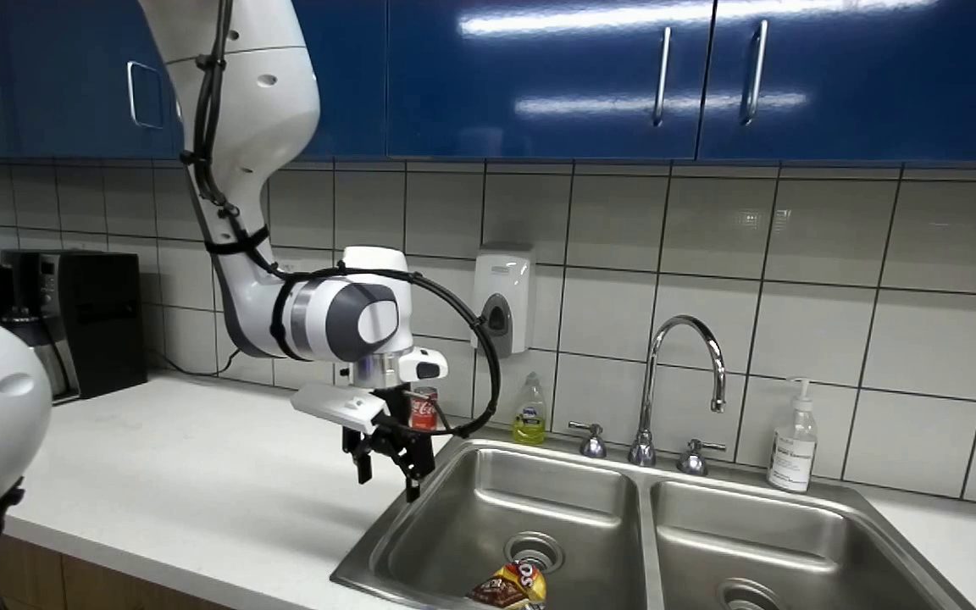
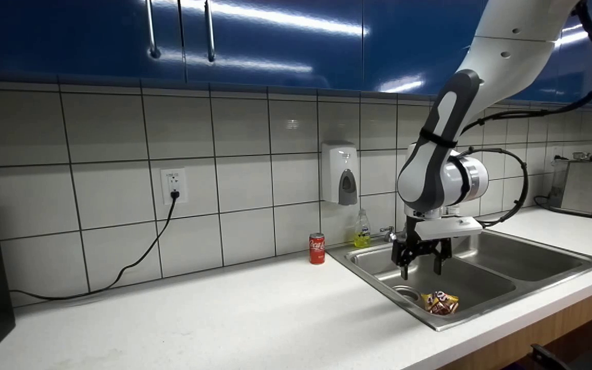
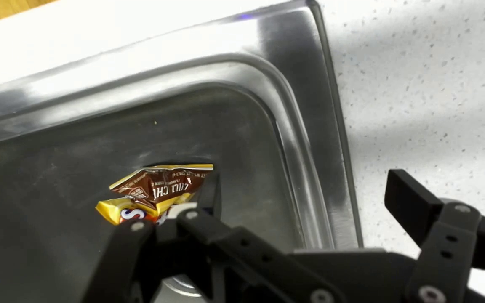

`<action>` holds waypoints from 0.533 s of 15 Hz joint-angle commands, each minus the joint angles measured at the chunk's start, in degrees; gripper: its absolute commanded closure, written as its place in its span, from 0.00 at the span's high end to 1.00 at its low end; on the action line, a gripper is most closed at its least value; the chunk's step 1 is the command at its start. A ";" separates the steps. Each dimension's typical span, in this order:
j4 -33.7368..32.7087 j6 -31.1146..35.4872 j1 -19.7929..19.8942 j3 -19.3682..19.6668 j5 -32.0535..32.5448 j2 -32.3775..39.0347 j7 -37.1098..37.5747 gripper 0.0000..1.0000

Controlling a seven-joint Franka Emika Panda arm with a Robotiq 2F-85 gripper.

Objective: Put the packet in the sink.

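Note:
The packet [image 1: 509,586], crinkled yellow, red and brown, lies on the floor of the left basin of the steel sink [image 1: 446,551], beside the round drain [image 1: 535,552]. It also shows in an exterior view [image 2: 440,304] and in the wrist view [image 3: 164,185], where a finger hides part of it. My gripper [image 1: 388,481] is open and empty, above the basin's left edge and apart from the packet. In the wrist view its fingers [image 3: 305,198] stand wide apart, one over the basin and one over the counter. In an exterior view the gripper [image 2: 421,271] hangs above the sink [image 2: 473,288].
A chrome gooseneck faucet [image 1: 649,390] stands behind the sink. A red can [image 2: 316,248] and a dish soap bottle [image 2: 362,231] stand by the wall. A pump bottle [image 1: 793,449] is at the right. A soap dispenser [image 1: 502,301] hangs on the tiles. Blue cabinets [image 1: 539,76] hang above.

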State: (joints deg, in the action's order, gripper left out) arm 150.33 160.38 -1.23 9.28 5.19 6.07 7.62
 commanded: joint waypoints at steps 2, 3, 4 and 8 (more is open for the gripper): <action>4.86 -4.53 0.89 -2.32 3.31 -8.21 0.39 1.00; 2.21 -2.07 1.58 -2.51 1.78 -3.62 0.07 1.00; 2.88 -2.54 1.62 -2.86 1.82 -4.66 0.02 1.00; 3.93 -3.07 1.70 -3.21 1.83 -6.22 -0.06 1.00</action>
State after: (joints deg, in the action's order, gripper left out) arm 154.33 157.46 -1.23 7.76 7.09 -0.12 7.67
